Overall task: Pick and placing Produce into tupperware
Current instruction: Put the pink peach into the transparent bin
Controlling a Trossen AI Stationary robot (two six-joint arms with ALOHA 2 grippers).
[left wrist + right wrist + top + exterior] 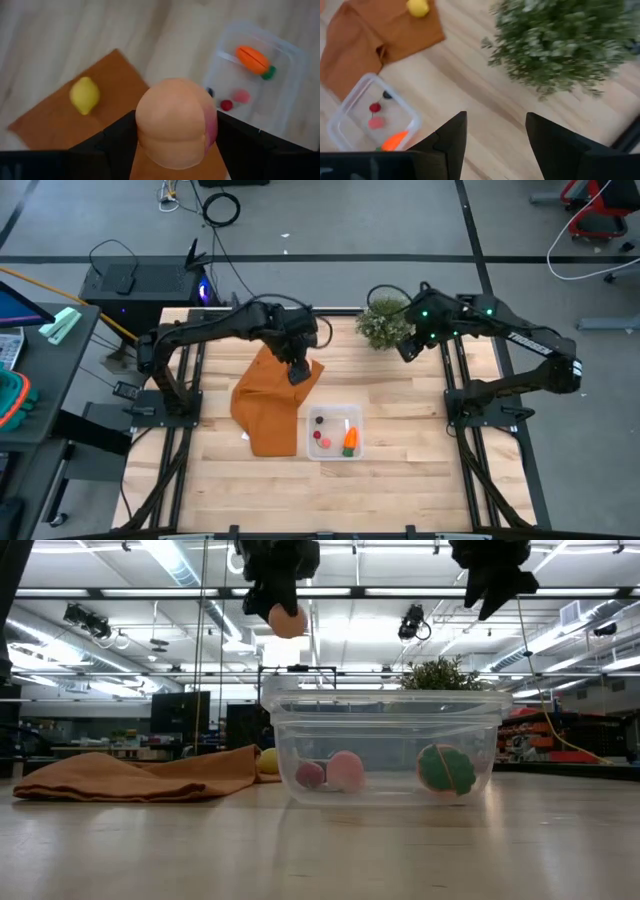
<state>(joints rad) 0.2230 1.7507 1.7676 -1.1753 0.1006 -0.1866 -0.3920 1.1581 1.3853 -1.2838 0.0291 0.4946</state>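
On wooden table (420, 420) — orange cloth (270, 405)

My left gripper (298, 370) hangs high over the orange-brown cloth (268, 405), well clear of its surface, at the edge nearest the tupperware (334, 432). My left arm reaches in from its base on the far side of the cloth from the tupperware, elbow raised, wrist bent down. Its fingers (112, 145) clamp the round fruit (175, 121) from both sides. My right gripper (408, 350) hangs in the air well apart from the tupperware, just beside the potted plant (384, 322), its fingers (451, 136) spread with nothing between them. My right arm folds back to its base.
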